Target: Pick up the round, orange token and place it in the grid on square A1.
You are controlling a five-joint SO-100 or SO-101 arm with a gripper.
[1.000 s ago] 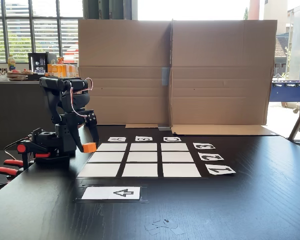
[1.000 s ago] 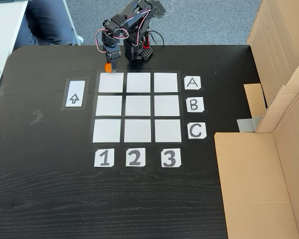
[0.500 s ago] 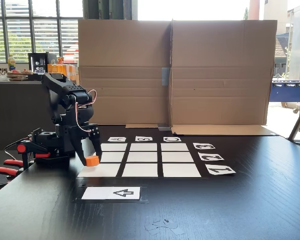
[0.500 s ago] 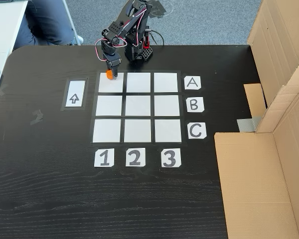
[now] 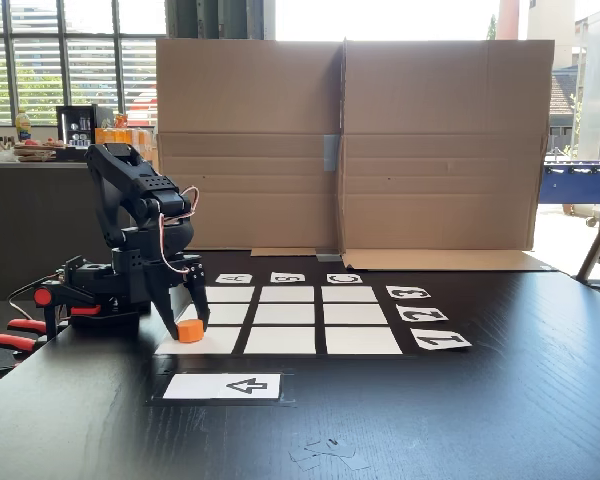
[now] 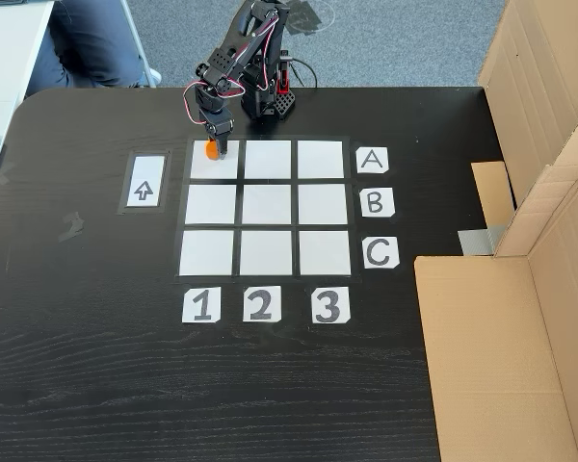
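Lowered onto square A1 (image 6: 215, 160): pincer (image 5: 189, 322) clenched around orange token (image 5: 190, 331); black table (image 6: 96, 366), cardboard backdrop (image 5: 350, 140).

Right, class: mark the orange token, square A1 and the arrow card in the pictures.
Orange token (image 5: 190, 331): fixed side view, on its front face.
Square A1 (image 6: 225, 166): fixed view from above, on the bare white paper right of the token.
Arrow card (image 5: 223, 386): fixed side view, on the white paper beside the arrow.

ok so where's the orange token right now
In a fixed view from above, the orange token sits between the gripper fingers over the corner square in row A, column 1, just right of the arrow card.
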